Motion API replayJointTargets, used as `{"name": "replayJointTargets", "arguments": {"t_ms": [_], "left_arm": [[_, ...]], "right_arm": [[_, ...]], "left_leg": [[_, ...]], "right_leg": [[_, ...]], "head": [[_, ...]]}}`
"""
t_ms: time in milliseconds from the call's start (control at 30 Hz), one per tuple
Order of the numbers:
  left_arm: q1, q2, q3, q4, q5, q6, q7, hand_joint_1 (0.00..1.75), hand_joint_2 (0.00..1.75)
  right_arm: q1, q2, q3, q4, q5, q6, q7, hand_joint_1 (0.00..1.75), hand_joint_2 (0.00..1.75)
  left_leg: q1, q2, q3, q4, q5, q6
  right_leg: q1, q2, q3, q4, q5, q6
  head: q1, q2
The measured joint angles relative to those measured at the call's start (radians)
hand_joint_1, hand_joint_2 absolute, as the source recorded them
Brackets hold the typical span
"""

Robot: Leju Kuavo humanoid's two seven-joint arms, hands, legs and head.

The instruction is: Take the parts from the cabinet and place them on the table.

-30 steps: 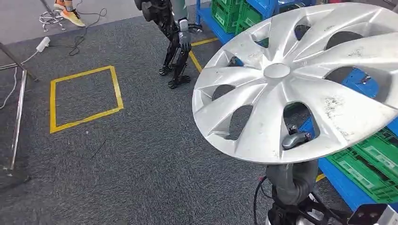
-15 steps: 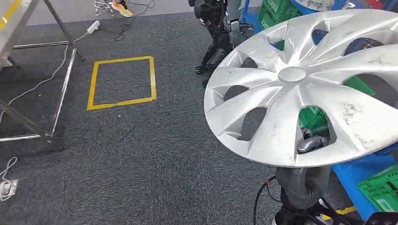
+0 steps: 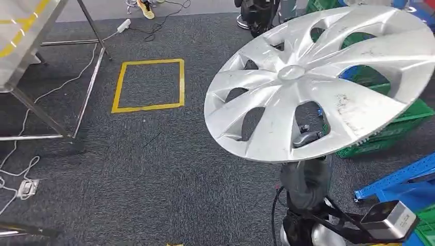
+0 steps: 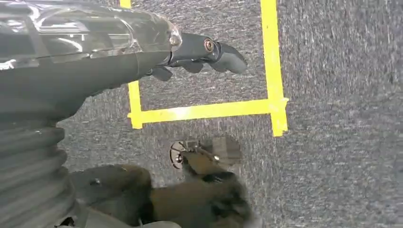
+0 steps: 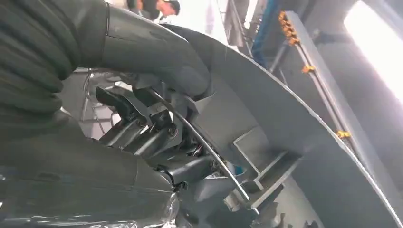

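Right hand (image 3: 308, 139) grips the silver hubcap (image 3: 318, 82) from underneath, fingers (image 5: 142, 130) through a spoke opening, held tilted high over the carpet. It blocks the green crates (image 3: 390, 128) behind it (blue rack (image 3: 395, 179) beside). Left hand (image 4: 199, 52) hangs with nothing in it, fingers loosely curled, over yellow tape square (image 3: 149, 84); metal surface (image 3: 20, 36) far left

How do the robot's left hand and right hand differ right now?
The right robot hand grips the silver hubcap through a spoke opening, raised in front; the left robot hand holds nothing. The left hangs over the taped carpet, fingers loosely curled. Both have dark fingers.
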Motion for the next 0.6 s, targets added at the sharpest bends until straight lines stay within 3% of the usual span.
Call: {"name": "replayJointTargets", "arguments": {"t_ms": [33, 67, 167, 200, 233, 267, 333, 367, 400, 433, 500, 533, 567, 600], "left_arm": [[-0.001, -0.001, 0.0, 0.0, -0.002, -0.003, 0.0, 0.0, 1.75], [-0.001, -0.001, 0.0, 0.0, -0.004, -0.006, 0.0, 0.0, 1.75], [0.003, -0.001, 0.0, 0.0, -0.006, -0.006, 0.003, 0.0, 1.75], [0.003, -0.001, 0.0, 0.0, -0.006, -0.006, 0.003, 0.0, 1.75], [0.002, 0.0, 0.0, 0.0, -0.006, -0.006, 0.003, 0.0, 1.75], [0.0, -0.001, 0.0, -0.001, -0.006, -0.006, 0.003, 0.0, 1.75], [-0.001, -0.003, 0.0, -0.002, -0.007, -0.007, 0.005, 0.0, 1.75], [-0.001, -0.005, 0.0, -0.002, -0.007, -0.009, 0.008, 0.0, 1.75], [0.0, -0.005, 0.0, -0.002, -0.007, -0.009, 0.011, 0.0, 1.75], [0.0, -0.005, 0.0, -0.001, -0.007, -0.009, 0.015, 0.0, 1.75], [-0.001, -0.004, 0.0, -0.001, -0.007, -0.009, 0.017, 0.0, 1.75], [0.0, -0.007, 0.0, -0.002, -0.008, -0.009, 0.016, 0.0, 1.75], [-0.003, -0.007, 0.0, -0.001, -0.008, -0.009, 0.016, 0.0, 1.75], [-0.002, -0.008, 0.0, -0.002, -0.008, -0.009, 0.016, 0.0, 1.75]], "right_arm": [[0.001, 0.001, 0.002, -0.002, 0.005, -0.006, 0.001, 1.75, 1.75], [-0.001, 0.001, 0.003, -0.003, 0.007, -0.011, 0.003, 1.75, 1.75], [0.001, 0.002, 0.009, -0.005, 0.013, -0.015, 0.003, 1.75, 1.75], [0.001, 0.002, 0.01, -0.007, 0.013, -0.017, 0.003, 1.75, 1.75], [0.002, 0.001, 0.012, -0.008, 0.013, -0.018, 0.003, 1.75, 1.75], [0.005, 0.001, 0.015, -0.009, 0.014, -0.018, 0.004, 1.75, 1.75], [0.006, 0.002, 0.019, -0.009, 0.015, -0.02, 0.004, 1.75, 1.75], [0.007, 0.001, 0.021, -0.009, 0.015, -0.021, 0.004, 1.75, 1.75], [0.01, 0.001, 0.022, -0.009, 0.015, -0.024, 0.004, 1.75, 1.75], [0.012, 0.001, 0.024, -0.009, 0.015, -0.026, 0.003, 1.75, 1.75], [0.012, 0.001, 0.026, -0.01, 0.015, -0.027, 0.003, 1.75, 1.75], [0.012, 0.0, 0.027, -0.009, 0.015, -0.027, 0.003, 1.75, 1.75], [0.014, 0.0, 0.028, -0.01, 0.015, -0.027, 0.003, 1.75, 1.75], [0.012, 0.0, 0.029, -0.011, 0.015, -0.027, 0.002, 1.75, 1.75]], "left_leg": [[-0.013, 0.035, 0.015, -0.027, -0.019, 0.008], [-0.011, 0.019, 0.011, -0.03, -0.012, 0.02], [-0.015, -0.002, 0.006, -0.03, -0.012, 0.039], [-0.011, -0.011, 0.01, -0.035, -0.008, 0.045], [-0.011, -0.019, 0.011, -0.035, -0.008, 0.05], [-0.012, -0.028, 0.011, -0.034, -0.008, 0.054], [-0.018, -0.05, 0.011, -0.034, -0.008, 0.058], [-0.021, -0.062, 0.012, -0.034, -0.008, 0.059], [-0.023, -0.076, 0.013, -0.034, -0.008, 0.06], [-0.025, -0.091, 0.015, -0.034, -0.008, 0.06], [-0.027, -0.115, 0.024, -0.034, -0.008, 0.06], [-0.023, -0.123, 0.02, -0.036, -0.008, 0.06], [-0.023, -0.136, 0.013, -0.033, -0.004, 0.055], [-0.017, -0.143, 0.007, -0.034, 0.0, 0.048]], "right_leg": [[0.008, -0.006, -0.001, 0.003, -0.005, 0.008], [0.007, -0.01, -0.001, 0.005, -0.007, 0.012], [0.003, -0.027, 0.004, 0.002, -0.008, 0.027], [-0.002, 0.0, 0.0, 0.011, -0.024, 0.036], [-0.002, 0.031, -0.012, 0.046, -0.052, 0.036], [-0.002, 0.047, -0.041, 0.112, -0.09, 0.036], [0.001, 0.059, -0.118, 0.278, -0.157, 0.034], [0.001, 0.061, -0.14, 0.319, -0.162, 0.031], [0.002, 0.062, -0.14, 0.311, -0.14, 0.025], [0.004, 0.065, -0.122, 0.26, -0.096, 0.017], [0.011, 0.091, -0.048, 0.085, 0.008, 0.0], [0.01, 0.139, -0.027, 0.042, 0.01, -0.012], [0.01, 0.142, -0.026, 0.025, 0.017, -0.013], [0.014, 0.132, -0.023, 0.019, 0.012, -0.014]], "head": [[-0.003, 0.0], [0.002, 0.0], [0.005, 0.0], [0.006, 0.0], [0.009, 0.0], [0.016, 0.0], [0.025, 0.0], [0.028, 0.0], [0.03, 0.0], [0.032, 0.0], [0.04, 0.0], [0.04, 0.0], [0.034, 0.0], [0.045, 0.0]]}}
